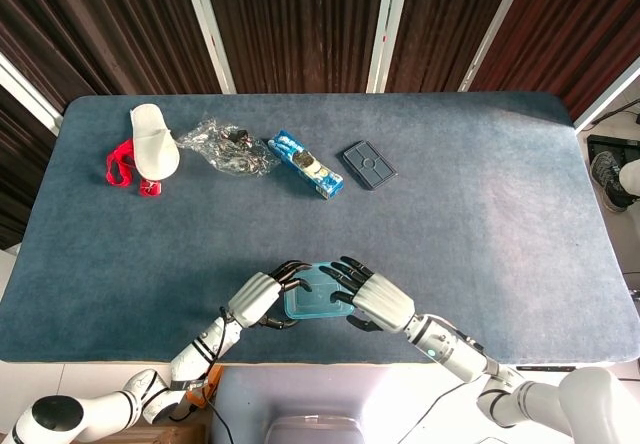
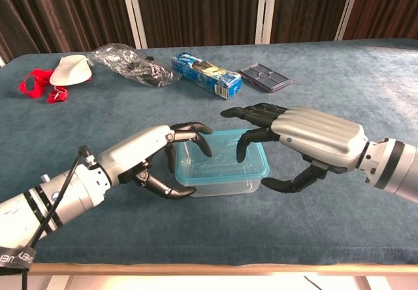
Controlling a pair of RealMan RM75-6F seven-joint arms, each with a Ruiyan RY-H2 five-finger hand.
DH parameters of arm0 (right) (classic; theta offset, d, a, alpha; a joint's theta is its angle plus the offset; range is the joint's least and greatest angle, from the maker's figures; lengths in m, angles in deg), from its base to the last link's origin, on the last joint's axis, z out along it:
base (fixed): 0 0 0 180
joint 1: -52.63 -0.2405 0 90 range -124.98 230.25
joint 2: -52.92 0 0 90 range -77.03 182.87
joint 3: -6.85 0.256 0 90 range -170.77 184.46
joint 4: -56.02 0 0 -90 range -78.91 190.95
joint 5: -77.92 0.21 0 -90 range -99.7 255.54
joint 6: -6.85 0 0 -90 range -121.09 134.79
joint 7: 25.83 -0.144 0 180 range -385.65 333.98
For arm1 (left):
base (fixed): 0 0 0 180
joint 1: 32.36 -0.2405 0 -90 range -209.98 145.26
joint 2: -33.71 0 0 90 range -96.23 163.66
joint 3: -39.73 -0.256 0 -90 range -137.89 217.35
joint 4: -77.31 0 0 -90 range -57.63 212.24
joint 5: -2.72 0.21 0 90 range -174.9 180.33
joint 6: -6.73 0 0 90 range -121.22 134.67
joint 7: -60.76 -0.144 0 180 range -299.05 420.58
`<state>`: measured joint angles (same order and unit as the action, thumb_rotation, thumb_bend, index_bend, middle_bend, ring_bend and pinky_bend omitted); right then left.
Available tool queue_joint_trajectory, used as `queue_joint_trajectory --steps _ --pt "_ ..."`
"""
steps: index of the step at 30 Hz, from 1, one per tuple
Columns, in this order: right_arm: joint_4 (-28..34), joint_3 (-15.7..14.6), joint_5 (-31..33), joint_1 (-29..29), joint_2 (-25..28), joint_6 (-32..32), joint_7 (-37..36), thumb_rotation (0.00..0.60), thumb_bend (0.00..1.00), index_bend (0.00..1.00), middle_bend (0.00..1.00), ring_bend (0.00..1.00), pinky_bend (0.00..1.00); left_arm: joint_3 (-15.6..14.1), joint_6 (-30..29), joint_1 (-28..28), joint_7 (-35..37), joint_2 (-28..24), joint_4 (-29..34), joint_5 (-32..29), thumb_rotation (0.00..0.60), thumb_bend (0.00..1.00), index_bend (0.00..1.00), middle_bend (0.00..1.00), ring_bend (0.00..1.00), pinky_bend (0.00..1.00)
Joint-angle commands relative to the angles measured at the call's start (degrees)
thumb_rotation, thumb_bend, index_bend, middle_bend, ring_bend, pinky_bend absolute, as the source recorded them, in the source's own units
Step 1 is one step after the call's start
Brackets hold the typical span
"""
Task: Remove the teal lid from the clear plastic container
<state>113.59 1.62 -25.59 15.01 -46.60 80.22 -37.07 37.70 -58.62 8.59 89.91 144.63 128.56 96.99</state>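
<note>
- While the container sits on the table near its front edge, the teal lid is on top of it, and both hands flank it.
- Left hand is at the container's left end: fingers curl over the lid's left rim, thumb reaches low along the front-left corner. It looks to be gripping that end, though true contact is hard to tell.
- Right hand arches over the container's right end, fingers spread above the lid with 1 tip dipping to the lid top, thumb low by the front-right corner.
- Well behind the container lie a blue box and a dark flat case.
- Behind and left of the container: crumpled clear plastic, a white slipper, a red strap.
</note>
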Motion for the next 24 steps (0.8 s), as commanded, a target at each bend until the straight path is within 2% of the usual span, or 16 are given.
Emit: queue_joint_trajectory --steps 1,24 --pt "0.04 -0.06 0.07 0.03 0.11 -0.04 -0.09 0.600 0.49 0.49 0.08 0.00 0.00 0.02 0.32 0.07 0.17 0.05 -0.19 -0.13 0.600 0.39 0.36 0.53 0.41 0.51" --pt "0.42 -0.19 0.14 0.06 0.41 0.25 -0.46 0.600 0.49 0.49 0.08 0.00 0.00 -0.31 0.02 0.01 0.24 0.21 -0.90 0.19 0.600 0.39 0.36 0.53 0.41 0.51"
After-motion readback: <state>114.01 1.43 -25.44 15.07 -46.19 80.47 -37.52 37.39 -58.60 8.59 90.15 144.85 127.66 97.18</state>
